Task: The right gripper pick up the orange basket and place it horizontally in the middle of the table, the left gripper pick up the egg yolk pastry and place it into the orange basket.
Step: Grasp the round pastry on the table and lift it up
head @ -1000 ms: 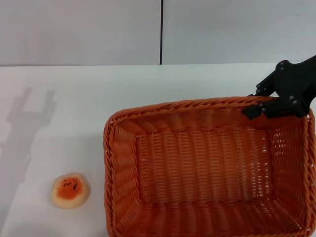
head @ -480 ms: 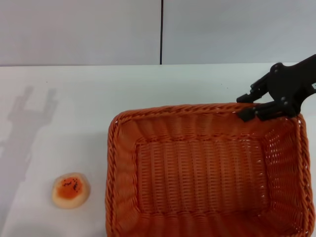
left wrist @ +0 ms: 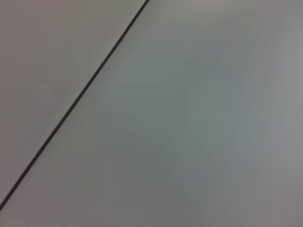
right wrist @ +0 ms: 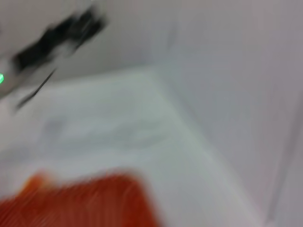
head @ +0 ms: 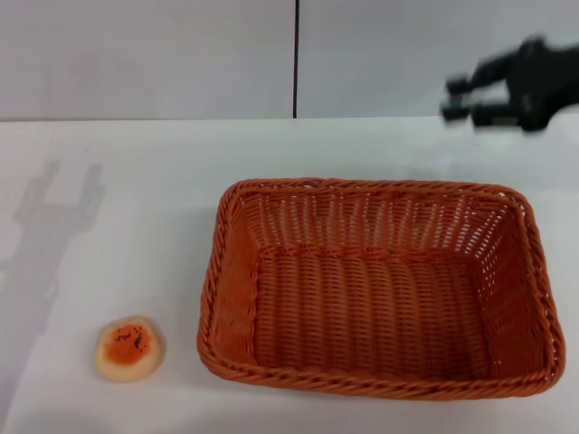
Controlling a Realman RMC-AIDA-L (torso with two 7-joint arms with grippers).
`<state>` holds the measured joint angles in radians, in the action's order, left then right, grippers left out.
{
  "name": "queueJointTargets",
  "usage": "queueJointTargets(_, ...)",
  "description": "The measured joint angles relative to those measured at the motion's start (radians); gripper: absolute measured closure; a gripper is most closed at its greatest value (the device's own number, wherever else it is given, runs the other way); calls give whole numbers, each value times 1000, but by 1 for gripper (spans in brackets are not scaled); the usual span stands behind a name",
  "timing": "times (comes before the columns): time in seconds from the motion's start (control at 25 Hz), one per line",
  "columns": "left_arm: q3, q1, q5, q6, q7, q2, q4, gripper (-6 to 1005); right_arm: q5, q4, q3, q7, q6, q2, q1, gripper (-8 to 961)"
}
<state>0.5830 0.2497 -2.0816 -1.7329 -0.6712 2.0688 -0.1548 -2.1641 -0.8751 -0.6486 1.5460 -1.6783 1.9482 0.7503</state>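
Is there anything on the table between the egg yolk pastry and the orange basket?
No. In the head view, only bare table separates the egg yolk pastry from the orange basket.

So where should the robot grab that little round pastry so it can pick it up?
Probably by its pale sides, coming straight down from above. The egg yolk pastry sits flat on the table with its glazed top up and bare space all around, left of the orange basket. Its low, round shape suits pinching across the middle.

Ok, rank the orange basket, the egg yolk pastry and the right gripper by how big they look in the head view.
1. orange basket
2. right gripper, blurred and raised, so its size is unsure
3. egg yolk pastry
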Motion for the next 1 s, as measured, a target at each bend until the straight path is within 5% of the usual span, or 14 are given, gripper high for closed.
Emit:
queueJointTargets(0.12,0,-3,0,-4,0,-2,0,308,96,8,55,-45,46,11,-39,620)
queueJointTargets(0.24,-6,-10,0,-22,-14,-6,20,308,309,19,124,-121,110,40,-132,620)
queueJointTargets(0.28,-18,-9,0,-29,-26,-7,37,308,453,28,152,-174,135,64,-200,620)
queueJointTargets(0.48,-118,19,0,-54,-111,-17,169,308,808,146,185,-338,143,101,-331,620)
queueJointTargets(0.56,-323,55,0,-82,-241,-46,362,308,921,245,189,-410,138,102,-368,620)
queueJointTargets(0.64,-323,55,0,-82,-241,-46,362,308,941,297,192,-430,148,99,-377,620)
queueJointTargets(0.72,-512,50,-1,-131,-304,-86,447,308,945,324,196,-433,156,97,-379,620)
queueJointTargets(1.0,-752,18,-1,-173,-388,-95,573,308,948,411,204,-435,237,89,-378,620)
